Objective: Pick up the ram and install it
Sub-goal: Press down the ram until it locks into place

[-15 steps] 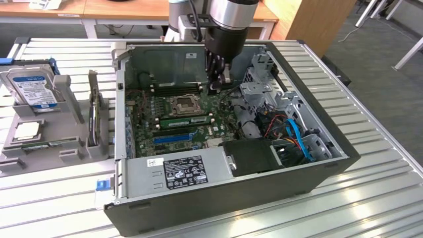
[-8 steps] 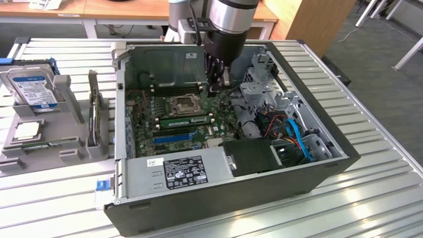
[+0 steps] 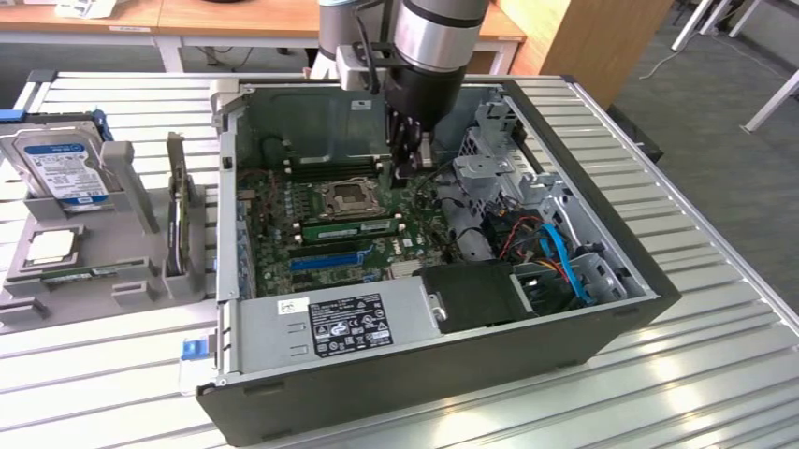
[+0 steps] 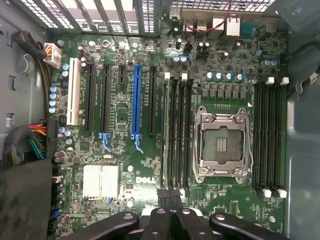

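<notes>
Ram [image 3: 354, 227], standing in a motherboard [image 3: 268, 220] slot just beneath the gripper [image 3: 410, 173], whose fingers are pinched together, is not being touched.

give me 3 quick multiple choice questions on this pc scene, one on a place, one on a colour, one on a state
1. Where is the hard drive?
A) on the floor
B) upright in the grey stand, on the exterior view's left of the case
C) in a person's hand

2. The expansion slots are black, white and which other colour?
A) red
B) blue
C) yellow

3. How are the fingers of the tool?
A) shut
B) wide open
C) gripping the hard drive

Answers:
1 B, it stands in the stand outside the case.
2 B, a blue slot sits between black ones.
3 A, the fingers meet, above the motherboard.
</notes>
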Robot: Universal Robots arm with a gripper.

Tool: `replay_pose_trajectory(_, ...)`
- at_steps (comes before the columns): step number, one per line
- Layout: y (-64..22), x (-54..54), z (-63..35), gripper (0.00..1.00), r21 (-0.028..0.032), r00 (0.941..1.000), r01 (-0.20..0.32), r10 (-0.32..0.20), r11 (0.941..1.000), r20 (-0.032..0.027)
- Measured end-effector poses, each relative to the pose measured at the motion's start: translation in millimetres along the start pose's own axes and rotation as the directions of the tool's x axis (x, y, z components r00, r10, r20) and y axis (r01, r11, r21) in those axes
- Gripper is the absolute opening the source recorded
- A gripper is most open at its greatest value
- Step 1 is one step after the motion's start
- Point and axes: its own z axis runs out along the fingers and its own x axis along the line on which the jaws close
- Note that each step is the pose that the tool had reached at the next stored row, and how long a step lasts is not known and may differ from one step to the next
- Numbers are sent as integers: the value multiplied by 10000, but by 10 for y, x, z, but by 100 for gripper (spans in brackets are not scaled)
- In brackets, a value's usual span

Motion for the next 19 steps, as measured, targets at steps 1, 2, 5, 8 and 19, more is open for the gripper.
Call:
replay_pose_trajectory(1,0,0,12,10,0,10000,0,0,10000,0)
replay_pose_trajectory(2,-1,0,25,10,0,10000,0,0,10000,0)
replay_pose_trajectory(5,-2,2,66,10,0,10000,0,0,10000,0)
replay_pose_trajectory(8,-4,3,112,10,0,10000,0,0,10000,1)
replay_pose_trajectory(19,-9,7,243,10,1,10000,0,0,10000,1)
